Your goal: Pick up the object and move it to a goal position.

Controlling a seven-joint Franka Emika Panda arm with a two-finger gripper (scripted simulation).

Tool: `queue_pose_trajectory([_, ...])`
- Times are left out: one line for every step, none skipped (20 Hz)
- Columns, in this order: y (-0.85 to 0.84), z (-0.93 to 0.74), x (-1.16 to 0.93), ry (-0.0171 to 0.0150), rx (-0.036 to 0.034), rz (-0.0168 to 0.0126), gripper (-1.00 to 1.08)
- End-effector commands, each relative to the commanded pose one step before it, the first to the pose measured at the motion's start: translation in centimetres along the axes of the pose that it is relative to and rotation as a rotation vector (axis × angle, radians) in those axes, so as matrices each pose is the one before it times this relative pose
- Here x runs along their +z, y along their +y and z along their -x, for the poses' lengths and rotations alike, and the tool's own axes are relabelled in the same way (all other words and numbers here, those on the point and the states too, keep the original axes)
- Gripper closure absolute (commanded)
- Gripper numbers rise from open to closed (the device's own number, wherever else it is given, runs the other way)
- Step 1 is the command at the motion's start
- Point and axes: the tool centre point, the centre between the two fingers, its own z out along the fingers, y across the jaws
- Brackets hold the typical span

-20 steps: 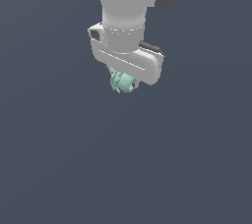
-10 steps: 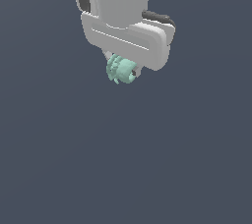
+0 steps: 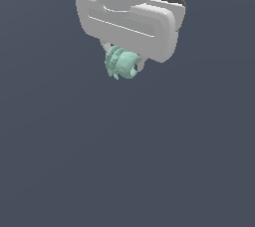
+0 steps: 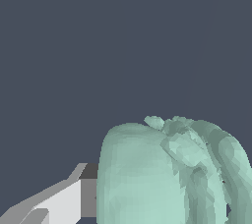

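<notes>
In the exterior view you see the gripper (image 3: pixel 125 66) hanging from the top of the picture, its wide white body filling the upper middle, and the object (image 3: pixel 121 63) sits directly beneath that body, pressed up against its underside and carried clear of everything else against the plain dark background. What matters for your coming move is that the object lies right between the fingers and below the palm, not off to one side, so it travels wherever the wrist goes; its ribbed side faces the exterior view's left and its smoother bulge faces the exterior view's right. The fingers themselves are mostly hidden behind it, but judging from how it hangs there with nothing under it, they are closed on it. No goal marker shows here, so you cannot read from this view which way to carry it. In the wrist view the object (image 4: pixel 167 174) looms very close, a pale mint-green lump with one smooth rounded face and a stack of curved ridges beside it, and one white finger (image 4: pixel 54 203) with a dark pad touches its smooth face; the opposite finger is out of sight.
</notes>
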Motion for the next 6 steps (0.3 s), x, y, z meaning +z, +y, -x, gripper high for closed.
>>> queue_pose_trajectory([-0.087,-0.132,-0.350,-0.00022,-0.00008,0.00018,1.08])
queue_pose_trajectory([-0.022,-0.033,-0.073,0.00000,0.00000,0.00000,1.08])
queue_pose_trajectory([-0.018,-0.025,-0.048,0.00000,0.00000,0.00000,1.08])
queue_pose_trajectory([-0.013,-0.018,-0.026,0.00000,0.00000,0.00000,1.08])
queue_pose_trajectory([-0.008,-0.010,-0.007,0.00000,0.00000,0.00000,1.08])
queue_pose_trajectory([-0.003,-0.003,0.000,0.00000,0.00000,0.00000,1.08])
